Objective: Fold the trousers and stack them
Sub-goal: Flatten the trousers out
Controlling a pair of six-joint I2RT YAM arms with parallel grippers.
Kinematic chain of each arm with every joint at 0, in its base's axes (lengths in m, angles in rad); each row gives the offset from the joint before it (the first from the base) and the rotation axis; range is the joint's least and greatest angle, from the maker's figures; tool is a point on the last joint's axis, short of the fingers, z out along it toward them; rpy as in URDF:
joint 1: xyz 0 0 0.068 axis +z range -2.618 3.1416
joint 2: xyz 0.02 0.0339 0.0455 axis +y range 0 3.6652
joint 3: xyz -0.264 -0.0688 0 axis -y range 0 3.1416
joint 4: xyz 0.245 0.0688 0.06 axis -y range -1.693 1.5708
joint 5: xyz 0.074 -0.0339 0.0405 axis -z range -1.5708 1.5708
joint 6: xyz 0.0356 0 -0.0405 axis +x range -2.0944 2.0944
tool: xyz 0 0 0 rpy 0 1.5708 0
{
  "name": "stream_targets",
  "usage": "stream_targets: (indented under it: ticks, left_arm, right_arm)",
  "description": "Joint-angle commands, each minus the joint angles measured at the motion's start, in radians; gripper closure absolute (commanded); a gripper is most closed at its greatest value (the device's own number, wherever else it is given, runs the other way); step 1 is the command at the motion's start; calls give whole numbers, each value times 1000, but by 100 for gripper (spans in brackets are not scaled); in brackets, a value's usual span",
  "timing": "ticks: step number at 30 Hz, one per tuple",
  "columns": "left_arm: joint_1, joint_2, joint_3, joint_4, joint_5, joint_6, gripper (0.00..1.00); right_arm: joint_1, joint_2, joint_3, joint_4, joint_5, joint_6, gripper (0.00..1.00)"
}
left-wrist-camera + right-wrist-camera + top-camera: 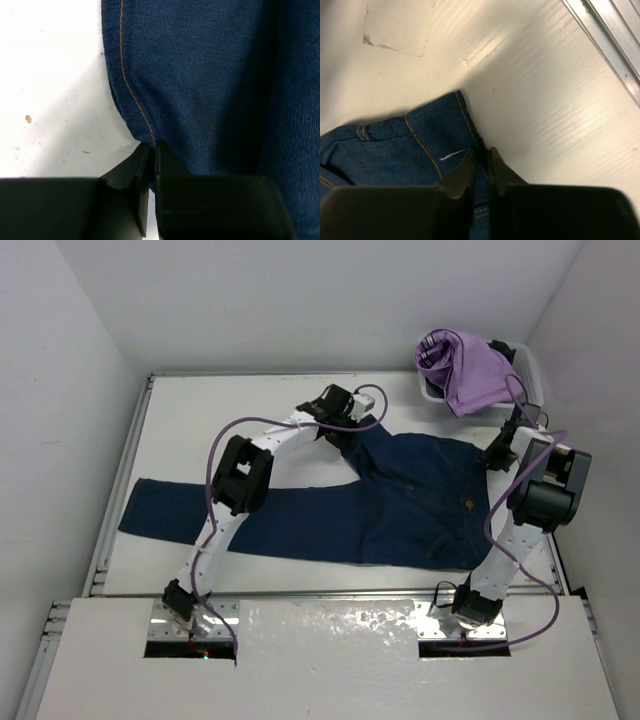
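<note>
Left hand (151,150) pinching trousers (210,75) seam, right hand (481,157) pinching their waist corner

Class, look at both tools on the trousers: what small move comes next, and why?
Probably draw the trouser leg out to the left while the right tool holds still: the left tool pinches the orange-stitched edge of the trousers, the right tool the waistband corner, and the upper leg is still bunched up.

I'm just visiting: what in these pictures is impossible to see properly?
Top view: the left tool has its tips hidden under its own wrist; the right tool hides only its own very tips.
Top view: the left arm covers part of the jeans.
Wrist views: frame edges cut off most of the jeans; the fingers hide how much cloth they pinch.
Top view: the lilac garment covers the basket, hiding whatever lies beneath.
</note>
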Motion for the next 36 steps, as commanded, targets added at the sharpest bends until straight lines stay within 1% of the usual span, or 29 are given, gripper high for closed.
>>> stream_targets:
  ticks: [1, 2, 3, 4, 5, 6, 7, 9, 11, 12, 14, 15, 18, 22, 25, 27, 28, 31, 32, 34, 36]
  left_arm:
    - [54, 10, -58, -125, 61, 0, 100]
    - [76, -32, -63, -123, 38, 14, 100]
    - [129, -53, -78, -117, -7, 36, 100]
    - [158, -97, -96, -114, -28, 42, 100]
    - [190, -97, -97, -114, -51, 48, 100]
    - [245, -141, -118, -114, -102, 72, 100]
    - [269, -169, -133, -114, -129, 91, 100]
    - [330, -250, -198, -96, -207, 140, 100]
    - [367, -331, -269, -68, -246, 168, 100]
    - [401, -352, -284, -62, -293, 189, 100]
    - [435, -404, -320, -42, -332, 203, 100]
    - [473, -416, -328, -36, -360, 208, 100]
    - [542, -452, -348, -8, -395, 208, 100]
    - [611, -464, -350, 23, -395, 225, 100]
    - [637, -458, -328, 44, -397, 260, 100]
    - [662, -436, -264, 37, -395, 263, 100]
    - [672, -411, -180, 2, -386, 260, 100]
    - [714, -377, -27, -37, -380, 254, 100]
    - [734, -380, -9, -33, -378, 254, 100]
    - [754, -408, 14, -11, -323, 257, 100]
    - [757, -436, 12, 13, -234, 258, 100]
  right_arm:
    - [10, 14, -2, -1, -21, 20, 100]
    - [9, 6, -7, -3, -13, 13, 100]
    - [4, -15, -19, 6, -4, 6, 100]
    - [3, -24, -31, 22, -1, -1, 100]
    - [1, -32, -31, 22, -1, -6, 100]
    - [0, -40, -42, 42, -12, -12, 100]
    - [0, -49, -47, 51, -19, -18, 100]
    - [0, -51, -50, 59, -35, -32, 100]
    - [0, -52, -54, 50, -29, -47, 100]
    - [0, -54, -56, 51, -26, -52, 100]
    - [0, -52, -58, 51, -36, -67, 100]
    - [0, -52, -58, 50, -41, -69, 100]
    - [0, -47, -50, 46, -41, -81, 100]
    - [1, -37, -24, 57, -82, -110, 100]
    - [3, -28, 1, 47, -92, -132, 100]
    - [1, -34, 10, 37, -86, -144, 100]
    - [1, -37, 15, 34, -82, -159, 100]
    - [1, -46, 27, 22, -66, -184, 100]
    - [1, -49, 27, 22, -66, -187, 100]
    - [1, -61, 22, 31, -78, -198, 100]
    - [1, -75, 15, 48, -104, -201, 100]
